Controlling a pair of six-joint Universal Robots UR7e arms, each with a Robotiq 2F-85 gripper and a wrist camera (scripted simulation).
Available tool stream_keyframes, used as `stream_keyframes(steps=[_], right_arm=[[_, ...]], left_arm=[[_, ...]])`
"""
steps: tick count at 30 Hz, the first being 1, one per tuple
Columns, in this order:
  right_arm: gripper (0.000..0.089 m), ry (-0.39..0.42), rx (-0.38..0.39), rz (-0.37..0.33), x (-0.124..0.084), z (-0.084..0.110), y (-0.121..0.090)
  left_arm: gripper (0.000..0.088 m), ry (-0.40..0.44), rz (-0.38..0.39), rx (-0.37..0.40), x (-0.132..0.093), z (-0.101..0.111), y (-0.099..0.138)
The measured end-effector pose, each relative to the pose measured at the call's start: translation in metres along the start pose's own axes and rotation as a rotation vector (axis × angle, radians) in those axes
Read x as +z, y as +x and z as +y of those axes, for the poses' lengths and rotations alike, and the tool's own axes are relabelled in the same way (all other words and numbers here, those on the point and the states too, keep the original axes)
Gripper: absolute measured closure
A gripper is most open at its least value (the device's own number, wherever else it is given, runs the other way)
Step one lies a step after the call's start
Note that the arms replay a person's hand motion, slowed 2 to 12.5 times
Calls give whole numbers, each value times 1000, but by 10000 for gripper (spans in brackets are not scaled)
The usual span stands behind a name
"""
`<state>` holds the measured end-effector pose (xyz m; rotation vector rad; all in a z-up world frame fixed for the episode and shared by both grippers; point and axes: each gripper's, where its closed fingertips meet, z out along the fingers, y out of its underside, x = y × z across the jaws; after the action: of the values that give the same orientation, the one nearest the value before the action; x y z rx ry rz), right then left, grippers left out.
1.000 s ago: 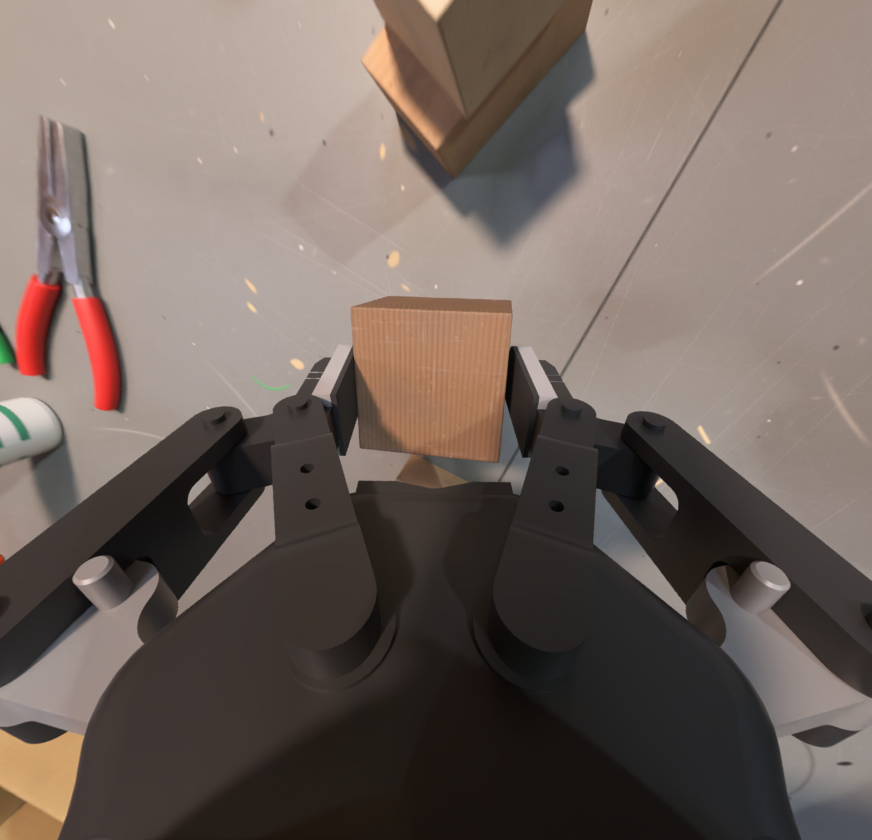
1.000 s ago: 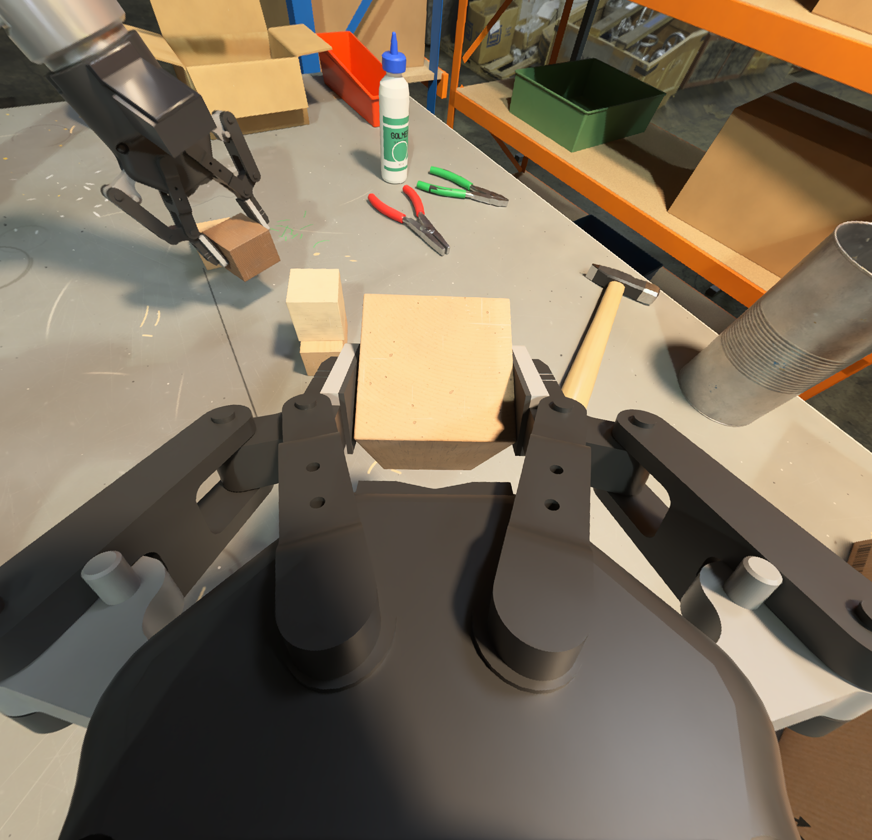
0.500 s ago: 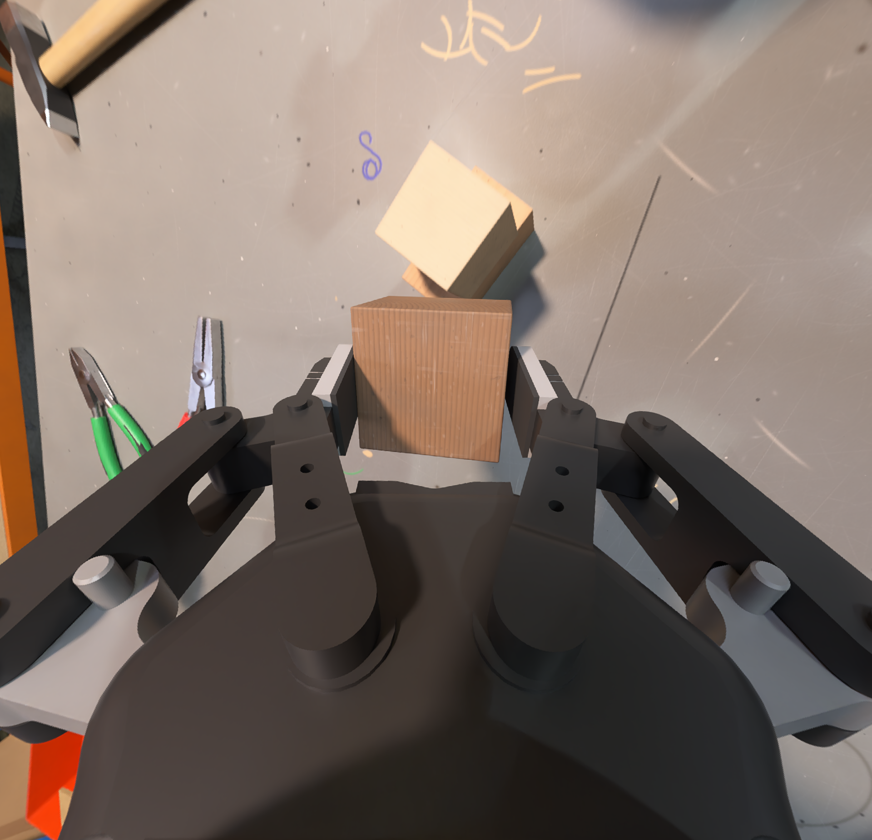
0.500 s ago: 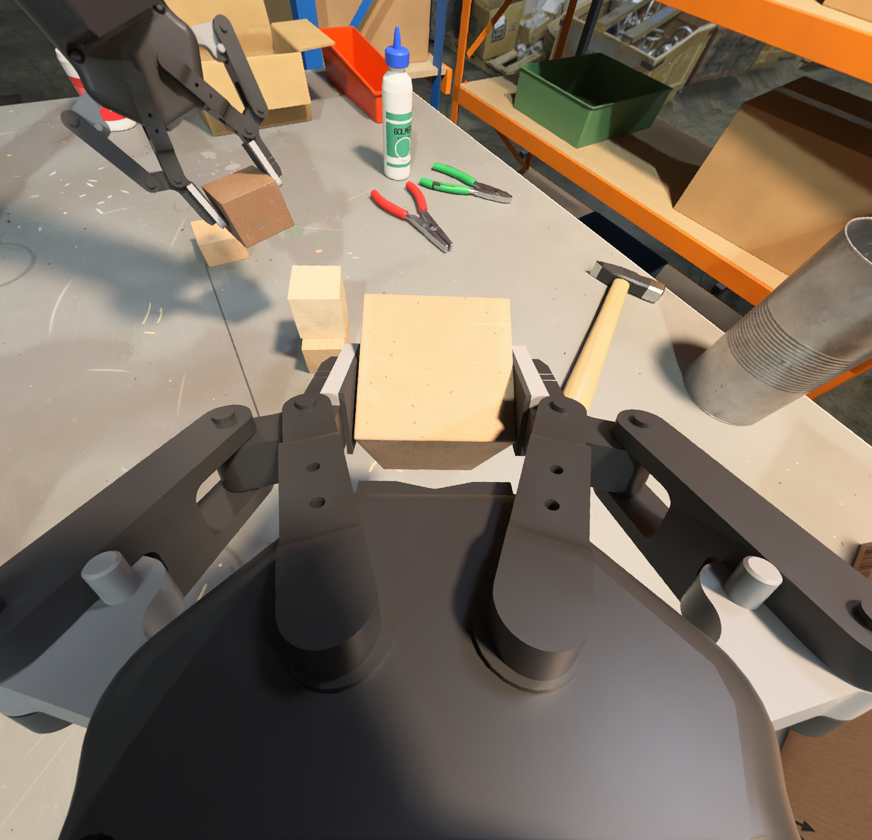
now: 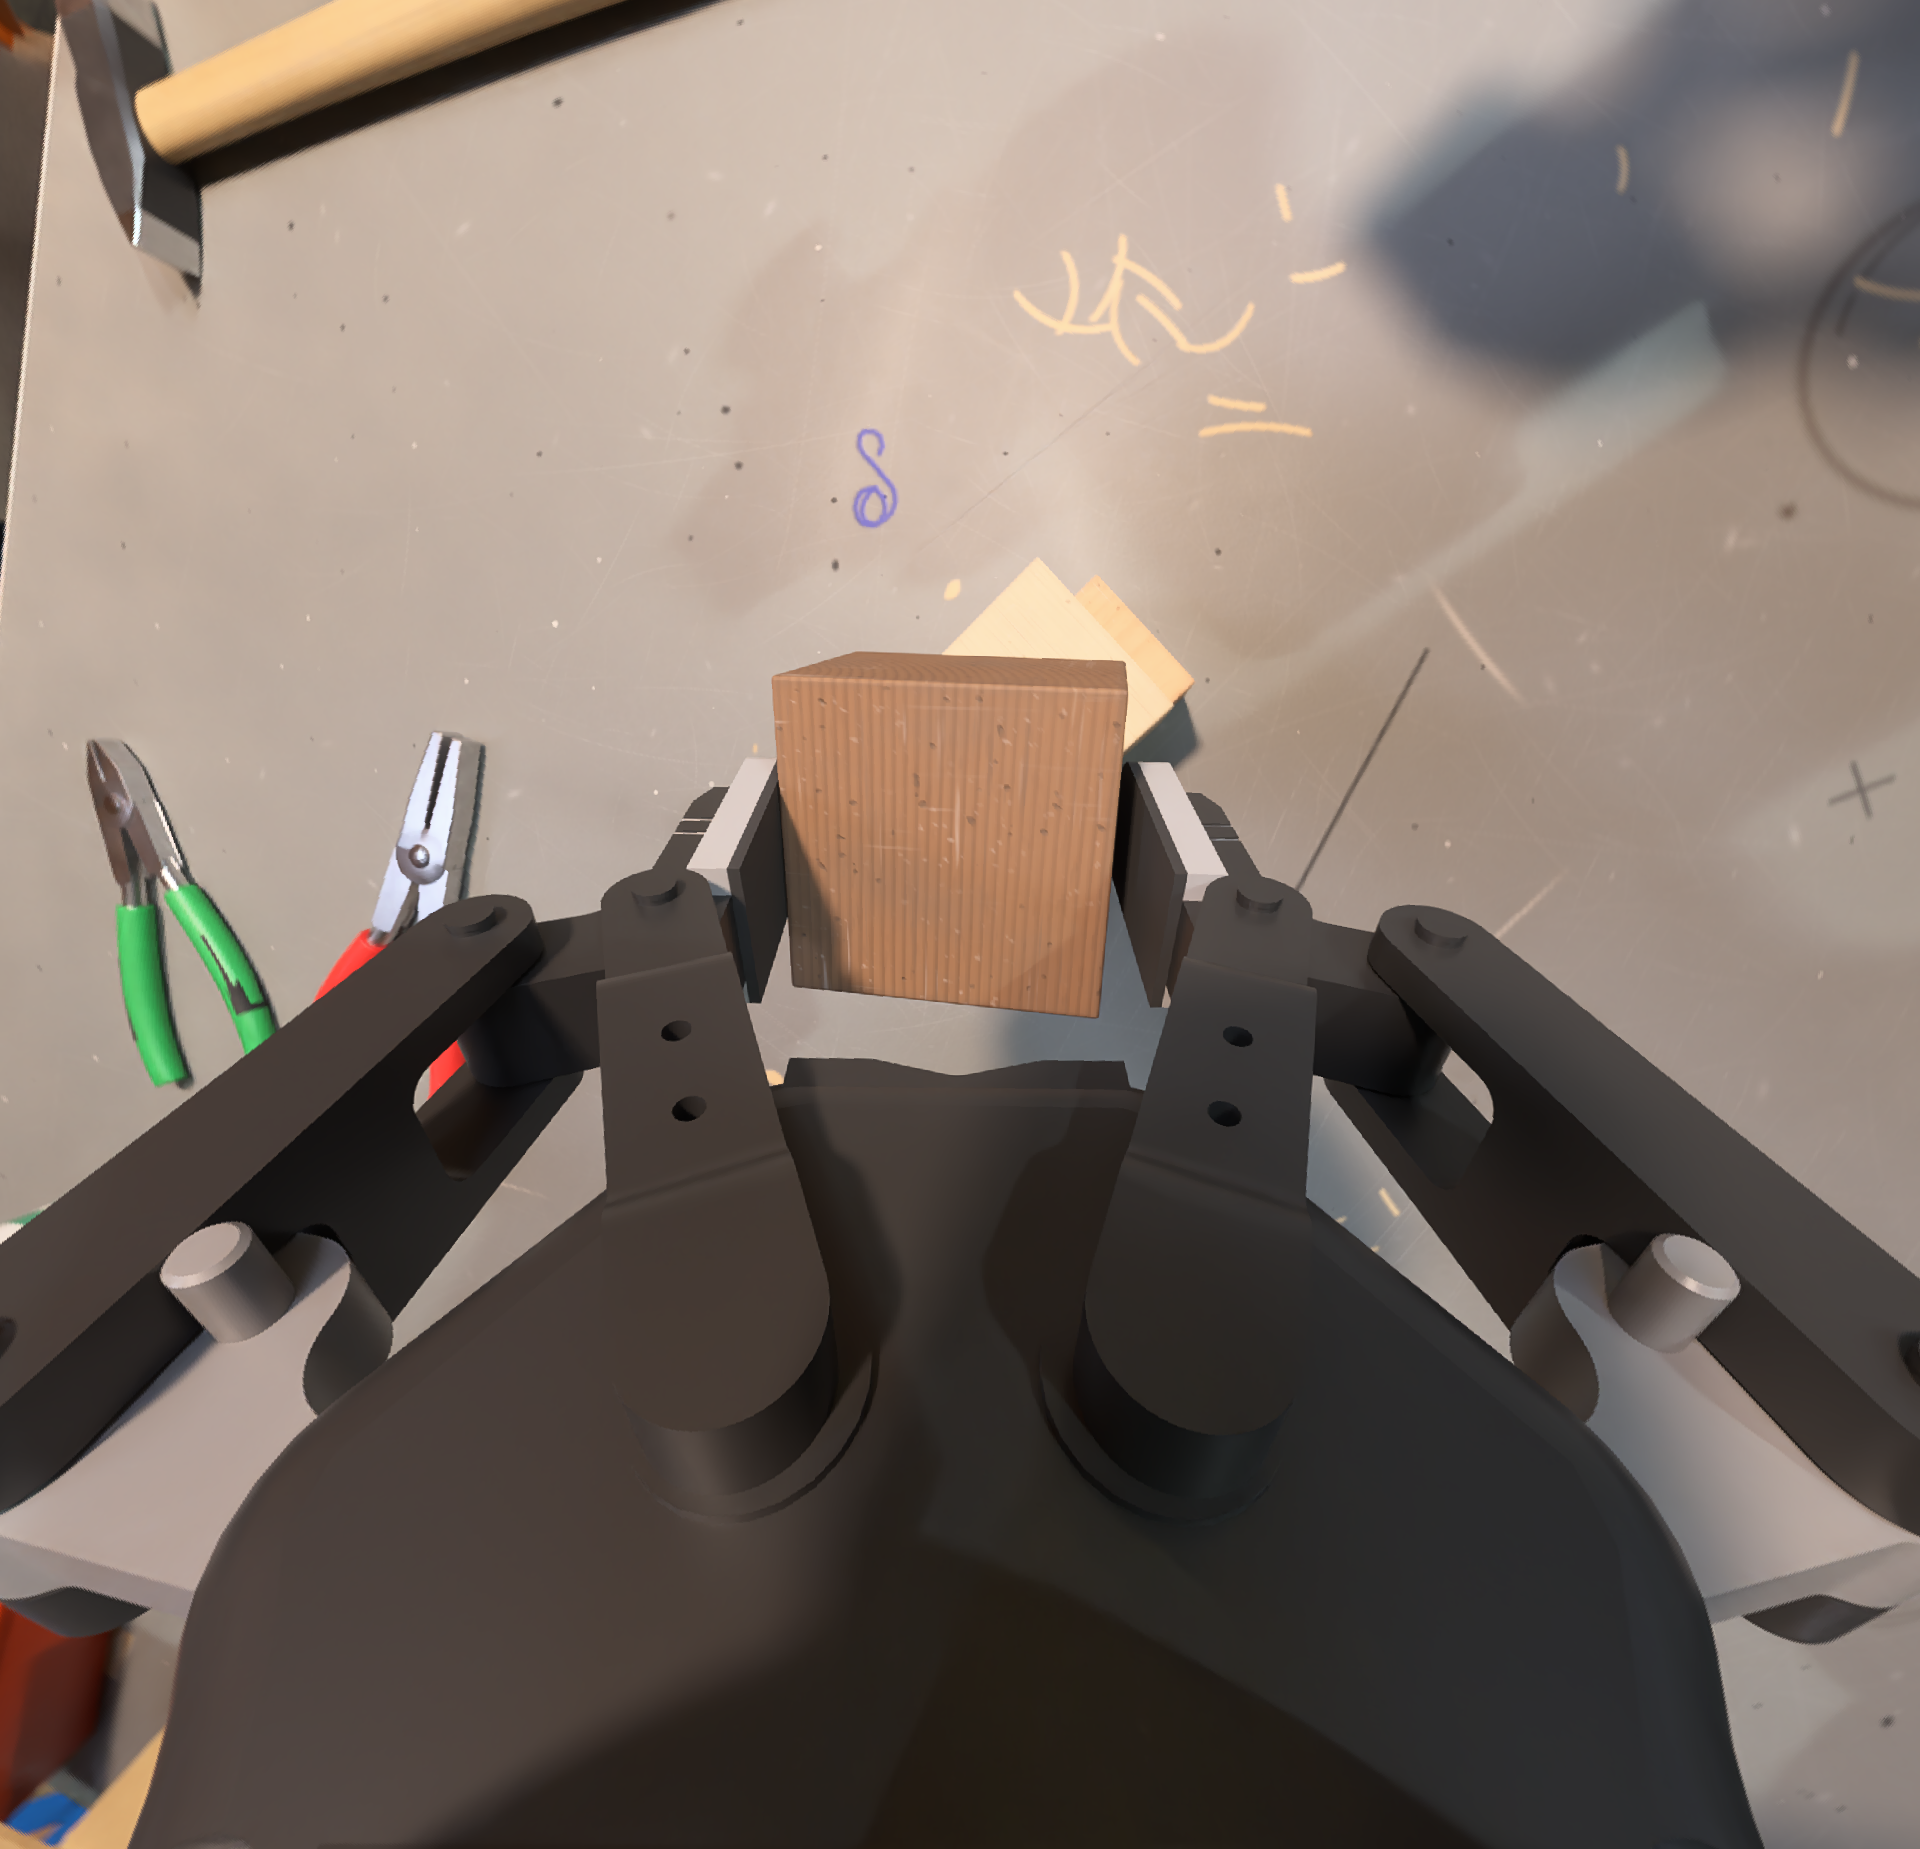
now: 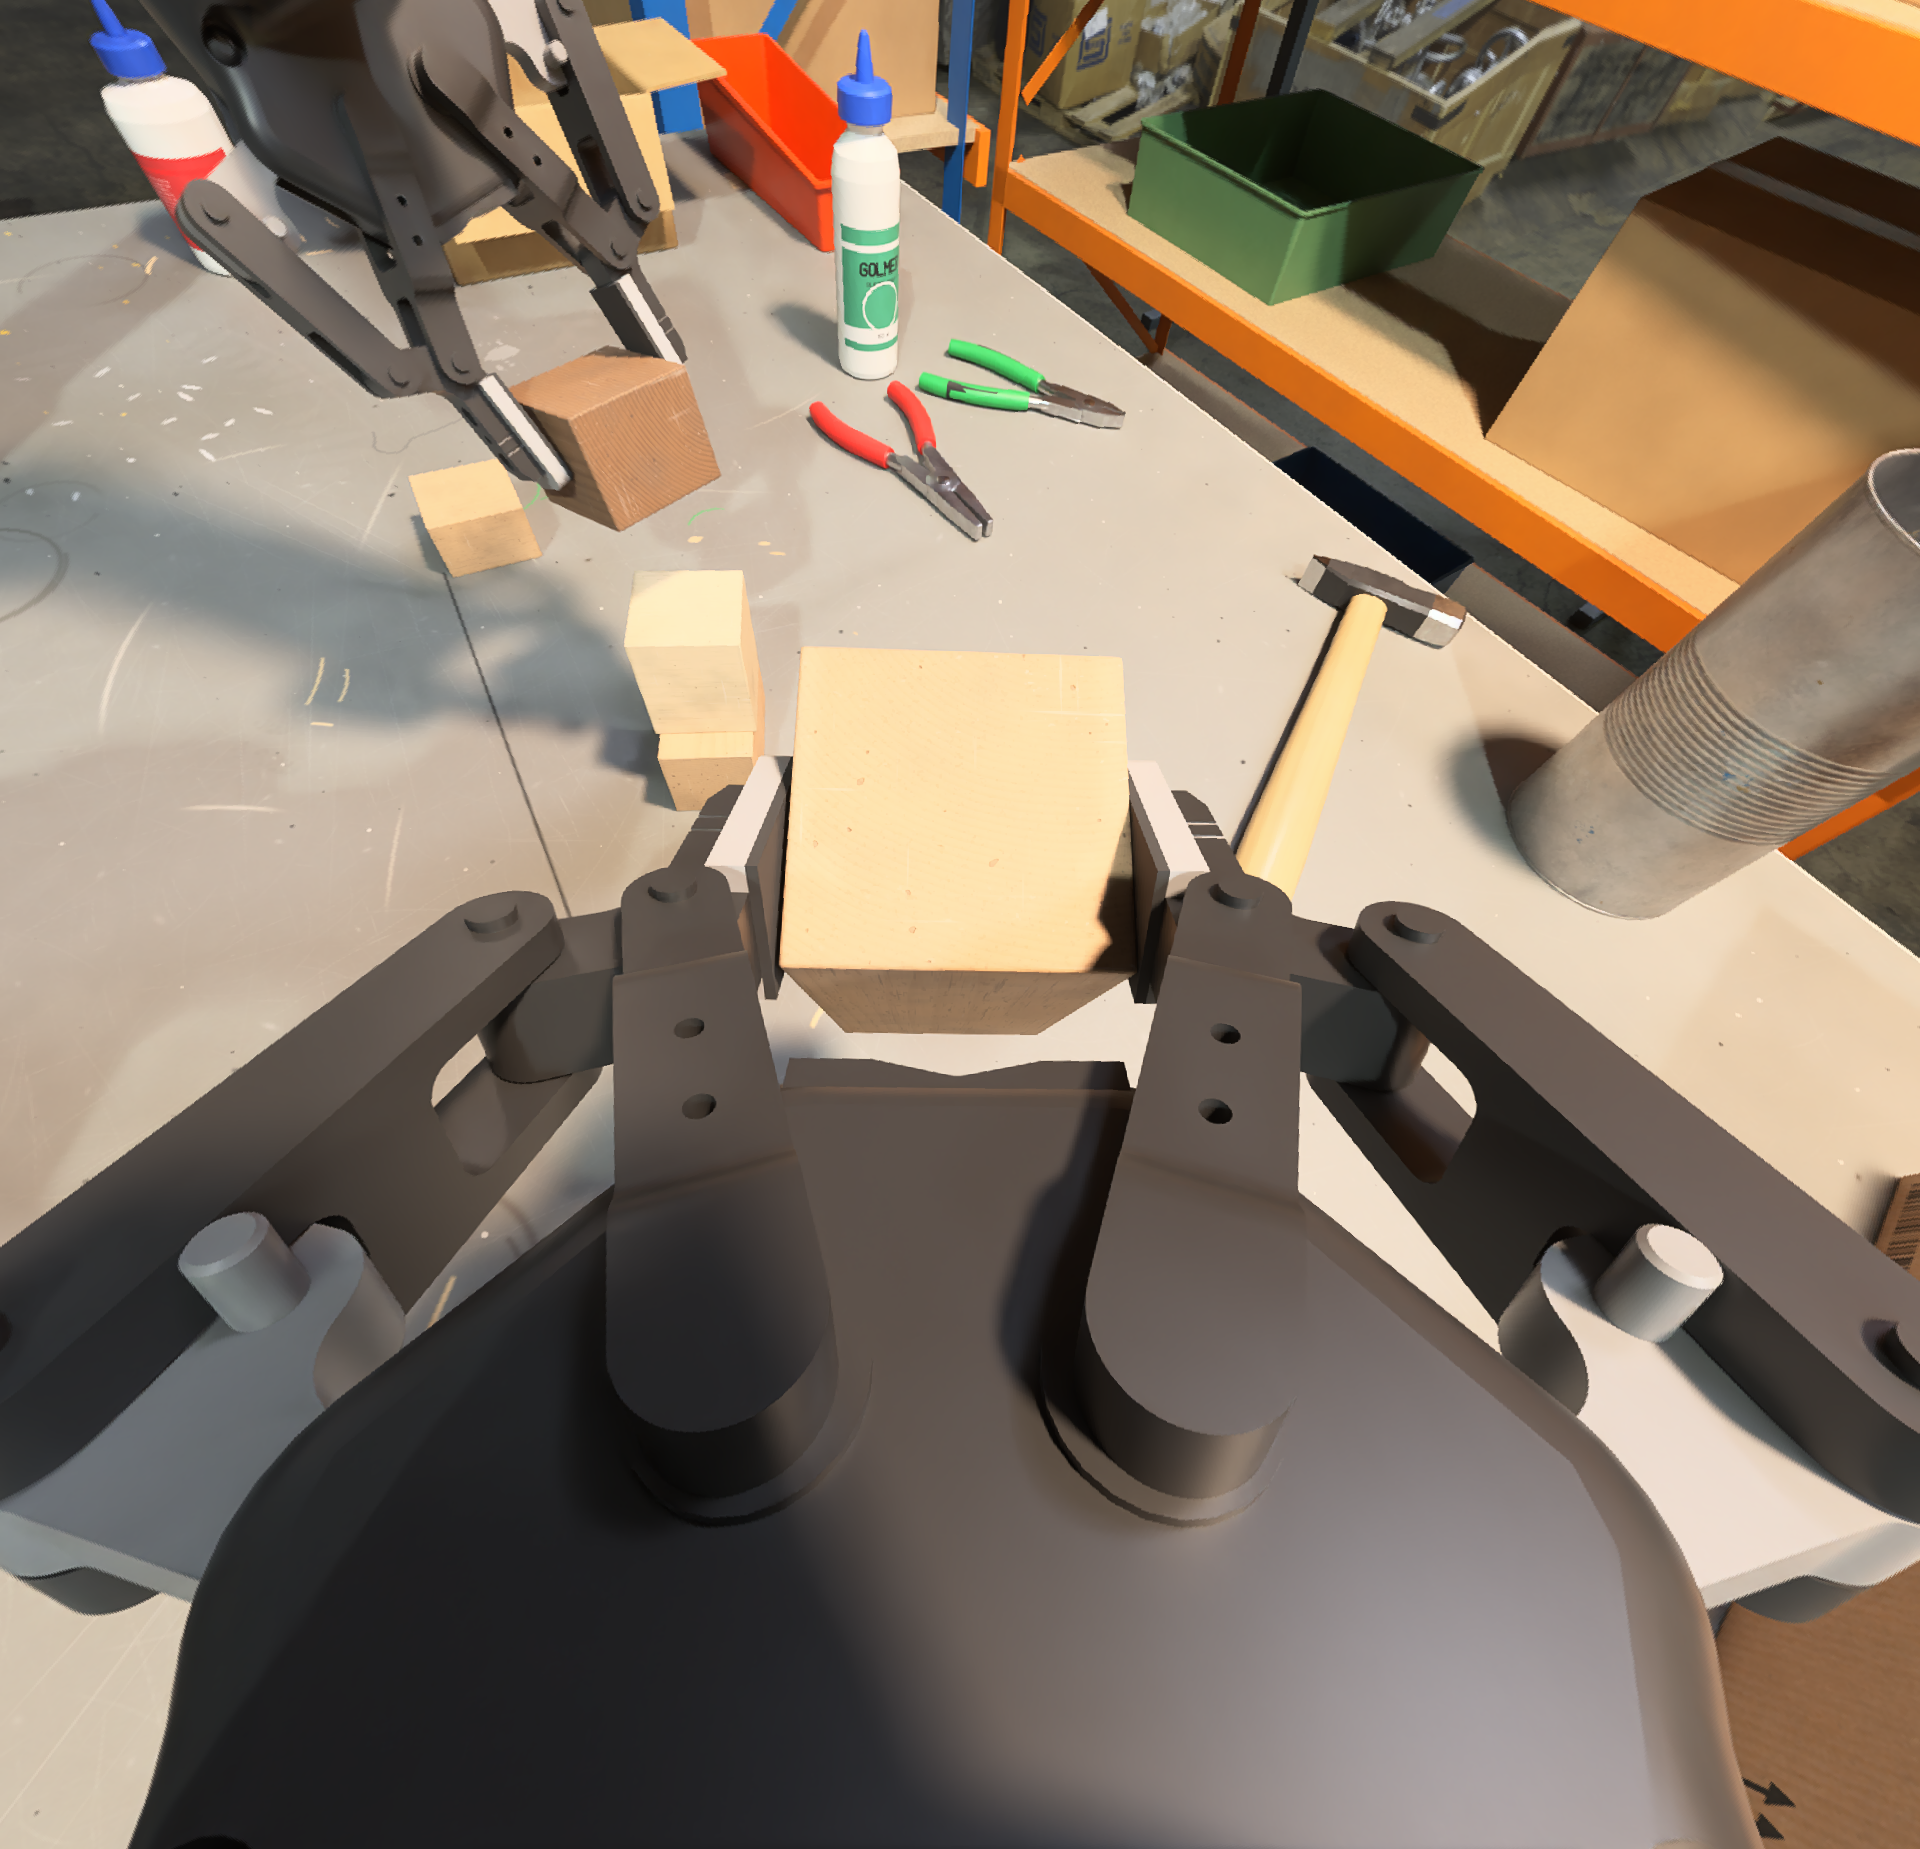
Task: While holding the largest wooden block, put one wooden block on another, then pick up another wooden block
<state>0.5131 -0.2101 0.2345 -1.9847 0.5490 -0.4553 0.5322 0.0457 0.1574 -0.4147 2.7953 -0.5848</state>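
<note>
While the largest pale block [image 6: 956, 812] is clamped by the right gripper [image 6: 954, 843], a brown block [image 5: 951, 833] is gripped by the left gripper [image 5: 951, 864], raised beyond the stacked pair [image 5: 1081, 636].

The largest wooden block [image 6: 951, 812], pale and smooth, sits clamped between the right tool's [image 6: 954, 864] fingers above the bench [image 6: 260, 864]. A dark brown block [image 5: 948, 833], tilted, hangs in the left tool's [image 5: 948, 864] grip just beside a small tan block [image 6: 476, 514] lying flat on the bench. Nearer, a pale block [image 6: 694, 646] stands stacked on a tan block [image 6: 707, 765].
</note>
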Motion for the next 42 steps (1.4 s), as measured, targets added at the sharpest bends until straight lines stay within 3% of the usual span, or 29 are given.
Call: stream_keyframes(steps=[9,18,28,42], right_arm=[[392,5,7,-5,-2,1,1],[392,15,17,-9,-5,1,2],[392,11,22,-13,-5,3,3],[392,8,23,-32,-4,4,0]], left_arm=[[340,-45,-77,-224,9,-3,-5],[340,-62,-106,-373,13,-5,0],[340,-115,-143,-449,19,-6,1],[340,-190,-209,-457,22,-5,3]])
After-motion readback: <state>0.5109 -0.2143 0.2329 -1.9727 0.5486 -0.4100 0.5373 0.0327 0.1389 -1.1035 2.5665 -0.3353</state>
